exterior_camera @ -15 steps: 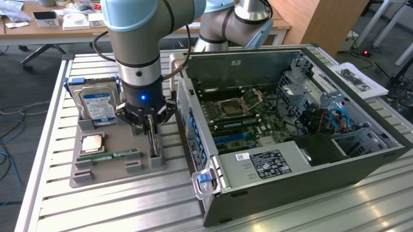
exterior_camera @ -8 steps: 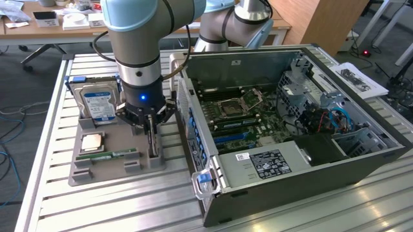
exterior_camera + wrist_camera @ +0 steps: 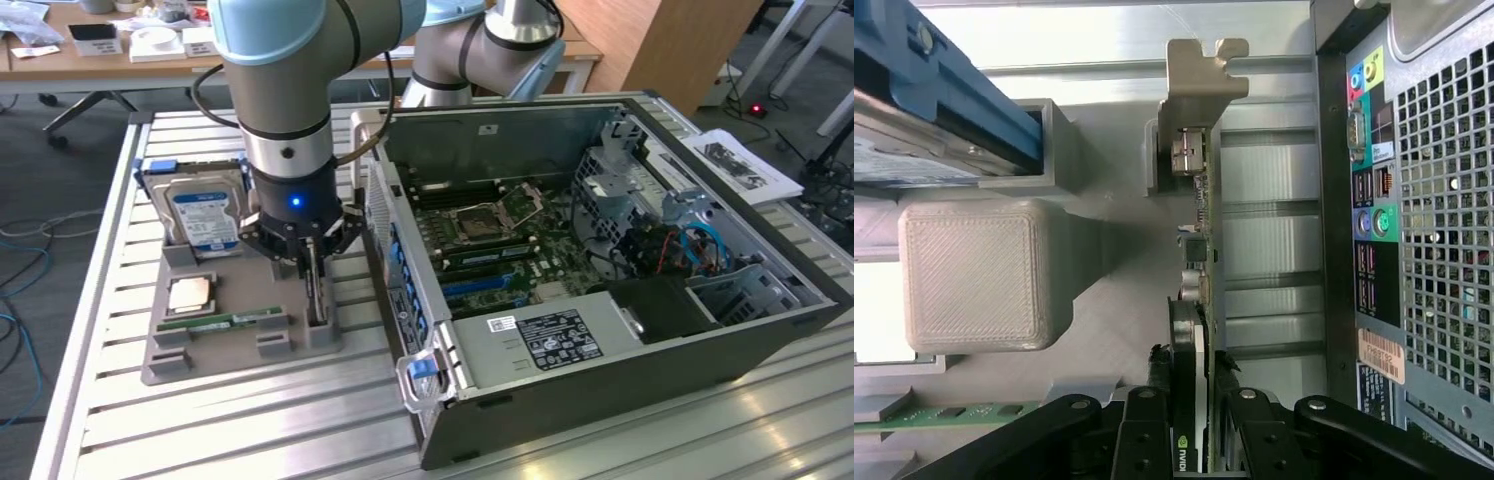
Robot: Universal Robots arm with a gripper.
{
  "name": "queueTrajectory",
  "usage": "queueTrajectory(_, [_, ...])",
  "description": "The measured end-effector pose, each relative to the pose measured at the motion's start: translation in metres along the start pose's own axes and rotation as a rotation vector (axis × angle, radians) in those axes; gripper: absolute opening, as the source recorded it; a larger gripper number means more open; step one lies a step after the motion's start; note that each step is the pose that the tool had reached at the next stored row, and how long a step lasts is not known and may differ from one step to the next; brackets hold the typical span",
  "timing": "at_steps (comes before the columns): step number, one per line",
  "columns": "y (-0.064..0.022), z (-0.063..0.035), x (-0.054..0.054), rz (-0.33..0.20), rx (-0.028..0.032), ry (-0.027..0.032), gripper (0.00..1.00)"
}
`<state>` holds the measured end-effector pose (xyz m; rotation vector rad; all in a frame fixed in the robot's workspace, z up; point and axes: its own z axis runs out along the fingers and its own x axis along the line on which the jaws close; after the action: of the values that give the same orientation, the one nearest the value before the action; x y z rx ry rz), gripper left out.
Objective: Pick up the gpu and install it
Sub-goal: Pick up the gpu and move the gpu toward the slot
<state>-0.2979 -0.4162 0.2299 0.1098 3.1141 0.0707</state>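
gripper (image 3: 1194, 362) | seemingly clamped on gpu (image 3: 1201, 240) | upright in tray (image 3: 224, 347)

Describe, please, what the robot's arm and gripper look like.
The arm is silver-grey tubing with pale blue joint caps. A black cable loops beside it, and a blue light glows on its black wrist. The gripper is black, with jointed linkage fingers.

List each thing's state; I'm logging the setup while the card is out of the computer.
gpu: on edge in the tray, clamped.
gripper: shut on the gpu.
hard drive: upright in the tray.
RAM stick: on edge in the tray.
computer case: on its side, open.
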Motion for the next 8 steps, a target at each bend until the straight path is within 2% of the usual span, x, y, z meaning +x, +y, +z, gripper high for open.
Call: queueTrajectory(8, [0.0,0.0002,-0.0001,-0.035,-0.0008,0.0016,0.27])
